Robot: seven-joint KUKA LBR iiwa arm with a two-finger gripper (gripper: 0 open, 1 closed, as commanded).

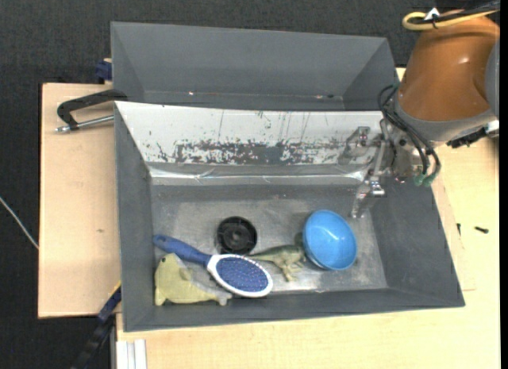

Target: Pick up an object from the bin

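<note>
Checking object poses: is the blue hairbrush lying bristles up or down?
Bristles up: the hairbrush shows its blue dotted pad, ringed by white, facing the camera.

A glossy orange cover, rounded like a dome, wraps the wrist, with a grey band along its edge at three o'clock. At its six o'clock sits a dark grey ring. Black cables loop beneath it, a green wire among them. The claw is slender bare silver metal.
</note>
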